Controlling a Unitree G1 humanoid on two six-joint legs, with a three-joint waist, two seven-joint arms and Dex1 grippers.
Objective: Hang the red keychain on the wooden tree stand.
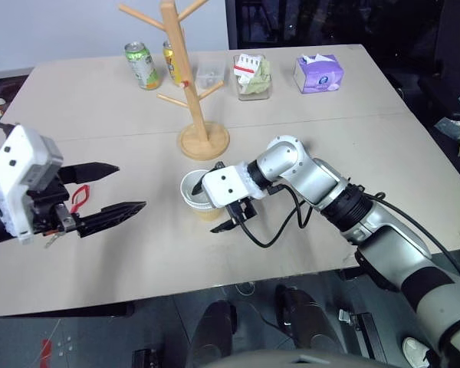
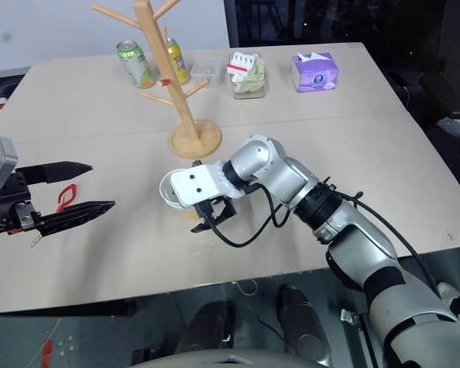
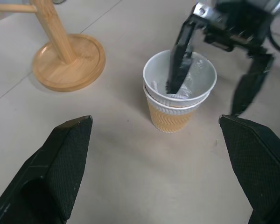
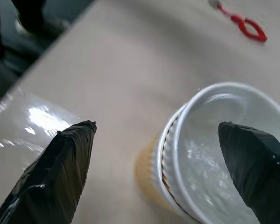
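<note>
Red keychain [image 4: 246, 25] lay flat on table [image 1: 330, 130], unheld, seen between left gripper [image 1: 111, 189] fingers, which stood wide apart; wooden tree stand [image 1: 192, 84] well apart from it, pegs bare; hanging judged not begun; pickup and hang remaining; right gripper [image 3: 210, 95] spread, one finger inside stacked paper cup [image 3: 179, 100], other outside; can and box labels illegible.

A beige table [image 1: 383, 153] with a seam across it stands before a pale wall [image 1: 69, 31] and dark surroundings.
</note>
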